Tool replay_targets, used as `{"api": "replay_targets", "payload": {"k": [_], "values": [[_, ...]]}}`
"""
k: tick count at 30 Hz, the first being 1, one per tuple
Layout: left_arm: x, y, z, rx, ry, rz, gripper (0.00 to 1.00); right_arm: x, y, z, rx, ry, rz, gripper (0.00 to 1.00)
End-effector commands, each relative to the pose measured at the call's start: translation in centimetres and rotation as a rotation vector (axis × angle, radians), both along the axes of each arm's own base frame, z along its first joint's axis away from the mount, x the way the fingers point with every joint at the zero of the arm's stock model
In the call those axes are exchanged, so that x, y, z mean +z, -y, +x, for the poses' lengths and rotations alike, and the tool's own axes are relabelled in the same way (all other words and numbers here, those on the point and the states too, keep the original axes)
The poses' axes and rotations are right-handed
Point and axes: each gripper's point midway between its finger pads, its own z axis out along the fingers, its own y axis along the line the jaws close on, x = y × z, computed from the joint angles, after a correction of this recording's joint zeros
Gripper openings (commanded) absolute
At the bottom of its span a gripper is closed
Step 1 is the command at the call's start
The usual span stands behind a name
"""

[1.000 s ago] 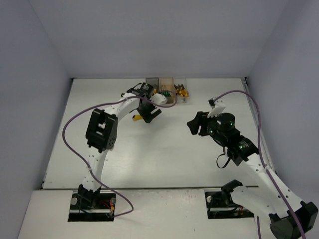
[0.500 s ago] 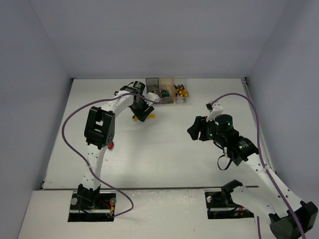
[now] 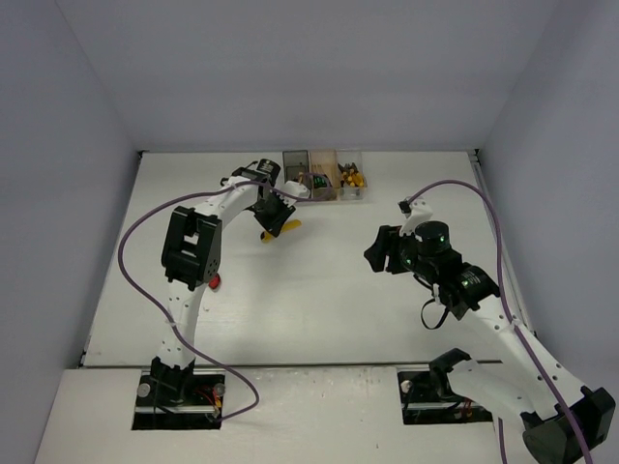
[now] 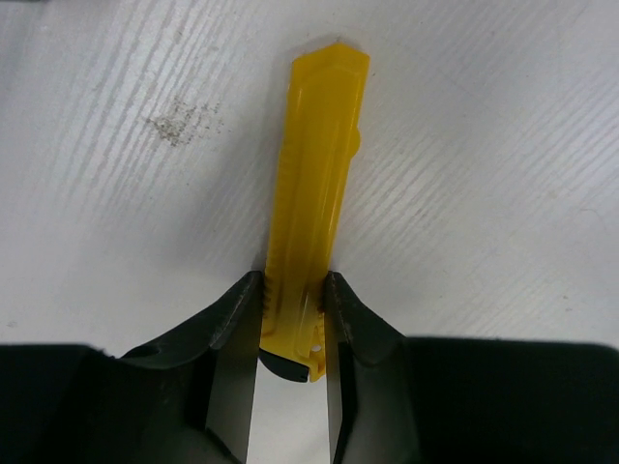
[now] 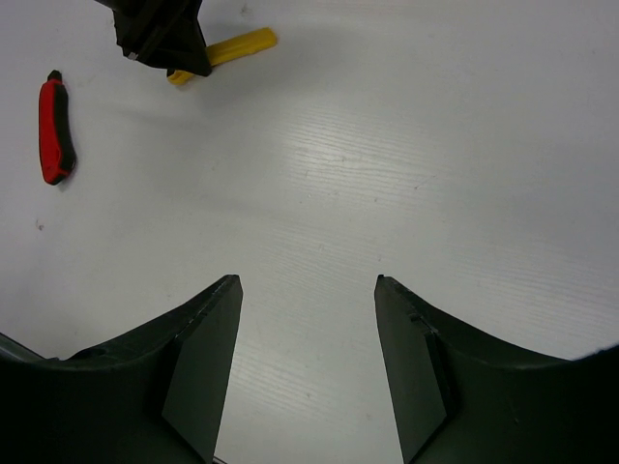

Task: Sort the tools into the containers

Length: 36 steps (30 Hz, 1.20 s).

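Note:
A yellow utility knife (image 4: 314,184) lies lengthwise on the white table, its near end pinched between both jaws of my left gripper (image 4: 292,280). From above, the knife (image 3: 287,226) pokes out to the right of the left gripper (image 3: 272,224), just in front of the containers: a smoky grey bin (image 3: 295,155), an orange-tinted bin (image 3: 325,155) and a clear bin (image 3: 354,155), the last two holding small tools. A red-handled cutter (image 3: 214,282) lies by the left arm. My right gripper (image 3: 372,253) hovers open at mid-table, nothing between its fingers.
The right wrist view looks across bare table toward the left gripper (image 5: 160,34), the knife (image 5: 235,44) and the red cutter (image 5: 55,130). Purple cables loop off both arms. Grey walls enclose the table on three sides.
The left gripper's jaws have closed onto the yellow knife after settling over it. The right arm shifted slightly, its jaws unchanged.

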Motion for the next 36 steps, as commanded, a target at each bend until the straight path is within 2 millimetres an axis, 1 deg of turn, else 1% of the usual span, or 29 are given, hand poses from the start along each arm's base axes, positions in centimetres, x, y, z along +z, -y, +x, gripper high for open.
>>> {"api": "replay_targets", "payload": {"k": [1,2,3,4,6,7,8,11,12,14,16,18,19,20,22,25,26,29,32,33,36], "values": [[6.9,1.6,-0.1,0.076,0.05,-0.132,0.0,1.6,0.1,0.8,-0.022,0.065,0.016,0.55],[7.9,1.8,0.3,0.104,0.064,-0.151,0.0,1.6,0.2,0.8,-0.027,0.065,0.017,0.55],[9.6,2.1,1.1,0.167,0.084,-0.198,0.0,1.6,0.2,0.8,-0.03,0.066,0.015,0.55],[10.7,2.4,1.8,0.201,0.107,-0.232,0.0,1.6,0.3,0.9,-0.035,0.066,0.014,0.55],[13.4,2.4,3.2,0.334,0.139,-0.316,0.0,1.5,0.4,0.8,-0.037,0.064,0.012,0.55],[14.2,2.5,3.8,0.408,0.141,-0.351,0.0,1.5,0.4,0.8,-0.038,0.066,0.011,0.55],[15.6,2.9,5.0,0.504,0.156,-0.427,0.0,1.3,0.5,0.8,-0.04,0.064,0.01,0.55],[18.9,4.0,7.0,0.676,0.186,-0.602,0.0,0.8,0.5,0.9,-0.043,0.053,0.0,0.55],[19.6,4.2,7.6,0.715,0.196,-0.643,0.0,0.6,0.5,0.9,-0.043,0.047,-0.003,0.55],[20.3,4.5,8.8,0.792,0.209,-0.718,0.0,0.4,0.5,1.0,-0.042,0.039,-0.006,0.55],[21.1,4.4,10.5,0.879,0.248,-0.787,0.0,0.4,0.4,0.9,-0.039,0.036,-0.002,0.55],[21.5,4.4,12.4,0.936,0.294,-0.854,0.0,0.3,0.4,0.9,-0.039,0.034,-0.001,0.55],[21.1,4.7,13.1,0.947,0.293,-0.87,0.0,0.2,0.4,0.8,-0.041,0.034,-0.001,0.55],[21.5,4.8,13.8,0.949,0.318,-0.899,0.0,0.1,0.4,0.8,-0.04,0.031,-0.001,0.55],[21.4,5.5,14.8,0.942,0.331,-0.915,0.0,0.1,0.4,0.6,-0.038,0.029,0.005,0.55],[20.2,6.0,16.4,0.952,0.353,-0.898,0.0,0.1,0.2,0.4,-0.032,0.027,0.015,0.55],[19.8,5.6,16.8,0.974,0.365,-0.886,0.0,0.0,0.2,0.4,-0.032,0.023,0.017,0.55],[18.4,4.9,17.5,1.02,0.384,-0.854,0.0,-0.2,0.2,0.2,-0.031,0.016,0.02,0.55],[17.3,4.6,17.9,1.045,0.388,-0.84,0.01,-0.3,0.2,0.2,-0.029,0.013,0.019,0.55],[17.2,4.7,18.0,1.044,0.389,-0.84,0.02,-0.4,0.2,0.2,-0.028,0.012,0.018,0.55],[16.3,4.9,18.3,1.039,0.386,-0.826,0.13,-0.4,0.1,0.3,-0.025,0.01,0.014,0.56]]}}
